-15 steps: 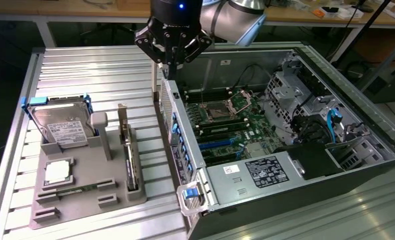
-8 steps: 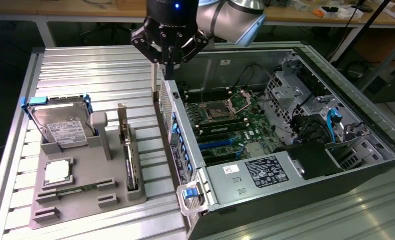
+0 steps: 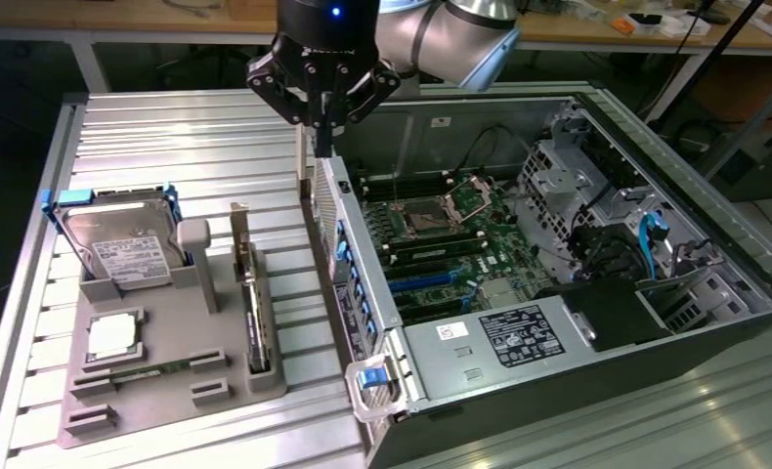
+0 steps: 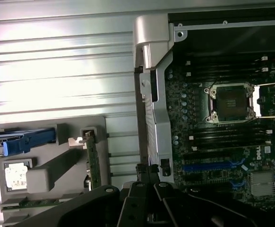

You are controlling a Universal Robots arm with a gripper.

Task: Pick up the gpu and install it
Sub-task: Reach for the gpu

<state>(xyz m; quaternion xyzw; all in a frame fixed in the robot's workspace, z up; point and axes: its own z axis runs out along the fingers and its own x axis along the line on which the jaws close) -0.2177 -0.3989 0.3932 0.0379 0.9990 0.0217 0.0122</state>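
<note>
My gripper (image 3: pixel 321 125) hangs empty, fingers pressed together. The gpu (image 3: pixel 248 293) stands untouched, lower down and well apart from them. Pickup not started, I judge; a grasp calls for spread fingers.

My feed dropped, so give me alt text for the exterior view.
The gripper, fingers shut and empty, hangs over the side wall of the open computer case. The gpu stands on edge in the grey holder at the exterior view's left, beside a hard drive.
</note>
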